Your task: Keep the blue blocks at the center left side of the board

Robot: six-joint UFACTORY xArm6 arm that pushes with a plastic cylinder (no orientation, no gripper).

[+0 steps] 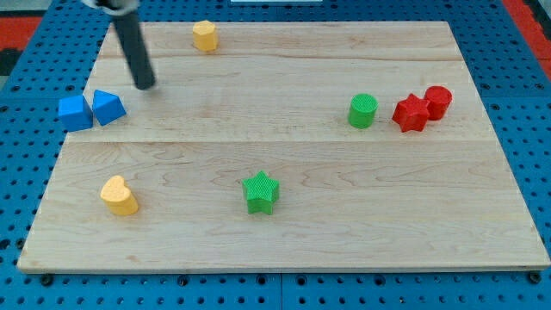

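Observation:
Two blue blocks sit together at the board's left edge, about mid-height. The left one is a blue cube (75, 113), partly over the edge. The right one is a blue triangular block (108, 107), touching it. My tip (145, 85) is on the board just up and to the right of the blue triangular block, a short gap apart. The rod leans up toward the view's top left.
A yellow hexagonal block (205, 36) is near the top edge. A yellow heart block (119, 195) is at lower left. A green star (261, 192) is at lower centre. A green cylinder (362, 111), red star (411, 114) and red cylinder (437, 102) are at right.

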